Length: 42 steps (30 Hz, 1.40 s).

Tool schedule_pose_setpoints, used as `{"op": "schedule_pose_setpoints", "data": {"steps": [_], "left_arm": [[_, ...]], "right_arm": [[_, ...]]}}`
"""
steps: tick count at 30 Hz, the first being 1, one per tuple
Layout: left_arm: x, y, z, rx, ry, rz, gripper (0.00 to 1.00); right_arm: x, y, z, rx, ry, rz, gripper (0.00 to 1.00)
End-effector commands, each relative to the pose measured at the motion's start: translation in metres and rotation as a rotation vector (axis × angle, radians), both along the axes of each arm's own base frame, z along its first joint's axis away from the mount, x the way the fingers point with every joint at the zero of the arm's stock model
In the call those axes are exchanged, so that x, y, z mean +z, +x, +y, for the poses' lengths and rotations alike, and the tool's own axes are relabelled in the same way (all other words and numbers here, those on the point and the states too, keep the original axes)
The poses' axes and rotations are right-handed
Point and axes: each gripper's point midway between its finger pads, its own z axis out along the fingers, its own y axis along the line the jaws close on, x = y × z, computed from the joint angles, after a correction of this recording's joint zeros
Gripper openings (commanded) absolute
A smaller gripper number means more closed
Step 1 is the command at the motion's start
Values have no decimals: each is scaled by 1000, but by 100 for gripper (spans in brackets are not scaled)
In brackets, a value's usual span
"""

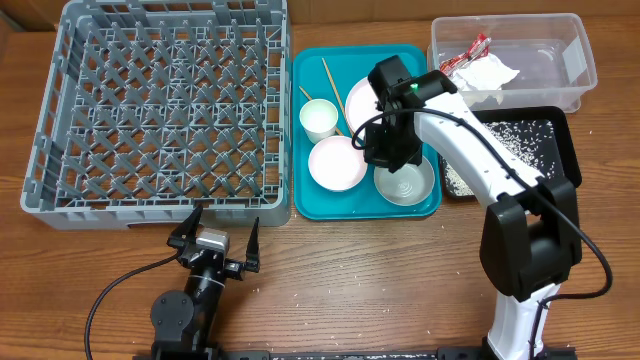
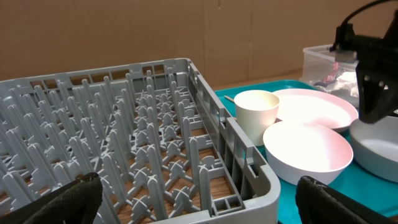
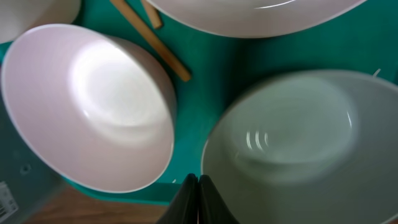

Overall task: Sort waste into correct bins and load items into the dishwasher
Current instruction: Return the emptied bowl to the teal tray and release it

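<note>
Our right gripper (image 3: 198, 182) hangs low over the teal tray (image 1: 310, 70), jaws together at the left rim of the greyer bowl (image 1: 405, 183); we cannot tell whether they pinch that rim. On the tray we also see the other white bowl (image 1: 336, 163), the cup (image 1: 319, 118), the chopsticks (image 1: 328, 75) and the plate (image 1: 358, 97), partly under the arm. The grey dish rack (image 1: 160, 105) stands just left of the tray. The wrapper (image 1: 468, 52) and napkin (image 1: 492, 75) lie in the clear tub (image 1: 580, 70), and rice (image 1: 505, 135) in the black tray (image 1: 565, 135). Our left gripper (image 1: 216, 232) sits over the wooden table (image 1: 350, 270) in front of the rack, jaws wide apart.
</note>
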Motion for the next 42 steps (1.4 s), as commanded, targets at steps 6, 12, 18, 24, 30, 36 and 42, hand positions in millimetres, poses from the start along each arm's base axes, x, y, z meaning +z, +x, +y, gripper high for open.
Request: {"op": "schedule_pose_setpoints", "data": {"steps": [6,12,18,24,30,36,42], "left_arm": [[0,0,0,-3,19,-10,100],[0,0,0,-3,19,-10,100],[0,0,0,-3,19,-10,100],[0,0,0,-3,19,-10,100],[0,0,0,-3,19,-10,100],[0,0,0,-3,19,-10,100],[0,0,0,-3,19,-10,100]], "right_arm": [[-20,-3,-13,-51,-75,23,4],[-28,-4,-13,-50,-78,28,4],[-29,-1,-12,-51,-74,21,4],[-29,1,-7,-46,-56,10,4],[-29,3,-5,-46,-49,5,4],[-27,3,-1,-40,-27,4,4],[4,7,8,-5,25,-14,13]]}}
